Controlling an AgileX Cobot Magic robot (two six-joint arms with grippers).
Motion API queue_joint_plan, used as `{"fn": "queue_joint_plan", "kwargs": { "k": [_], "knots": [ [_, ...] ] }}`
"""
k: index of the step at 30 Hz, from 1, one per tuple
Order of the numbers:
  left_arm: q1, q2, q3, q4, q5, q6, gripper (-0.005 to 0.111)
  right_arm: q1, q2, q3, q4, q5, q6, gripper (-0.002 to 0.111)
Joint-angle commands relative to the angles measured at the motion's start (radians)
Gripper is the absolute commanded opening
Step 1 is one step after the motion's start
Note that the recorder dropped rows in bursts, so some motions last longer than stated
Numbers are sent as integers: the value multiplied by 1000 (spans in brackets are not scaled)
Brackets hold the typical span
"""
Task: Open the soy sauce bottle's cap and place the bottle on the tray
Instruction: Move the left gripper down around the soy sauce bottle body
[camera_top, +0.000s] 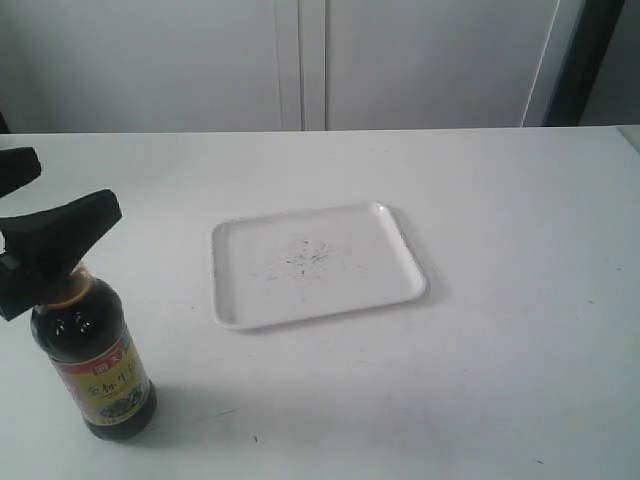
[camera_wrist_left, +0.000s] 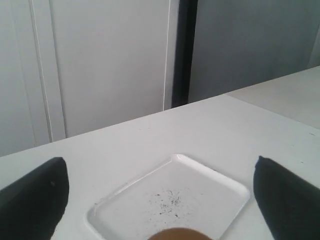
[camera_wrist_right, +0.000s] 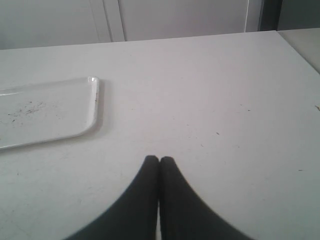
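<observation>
Exterior view: white table (camera_top: 500, 380) carrying the soy sauce bottle (camera_top: 92, 365) upright at the near left, dark liquid inside, red and yellow label with green picture facing the camera. The left pincer (camera_top: 40, 250), black, sits at the bottle's neck and hides its top, so the cap cannot be made out here; one finger reaches right above the bottle's shoulder, another shows at the left edge. The tray (camera_top: 400, 255), white with rounded corners and low rim, lies flat at the table's centre, well apart from the bottle to its right and farther back, dark specks at its middle. Left wrist view: the two black fingers (camera_wrist_left: 35, 200) stand wide apart at either side; between them, at the frame's lower edge, a sliver of the golden-brown cap (camera_wrist_left: 180, 234); no contact with either finger is visible. The tray (camera_wrist_left: 235, 187) lies beyond on the table (camera_wrist_left: 150, 135). Right wrist view: the right pincer (camera_wrist_right: 159, 161) has its fingertips pressed together, holding nothing, above bare table (camera_wrist_right: 225, 100); a corner of the tray (camera_wrist_right: 92, 115) lies to its left.
</observation>
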Motion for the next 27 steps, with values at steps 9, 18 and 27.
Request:
{"fn": "queue_joint_plan", "kwargs": {
  "k": [9, 18, 27],
  "knots": [
    [0, 57, 86, -73, -72, 149, 102, -7, -6, 5, 2, -6, 0, 0],
    [0, 151, 95, -92, -124, 185, 102, -7, -6, 5, 2, -6, 0, 0],
    [0, 238, 124, -100, -169, 239, 102, -7, -6, 5, 2, -6, 0, 0]
  ]
}}
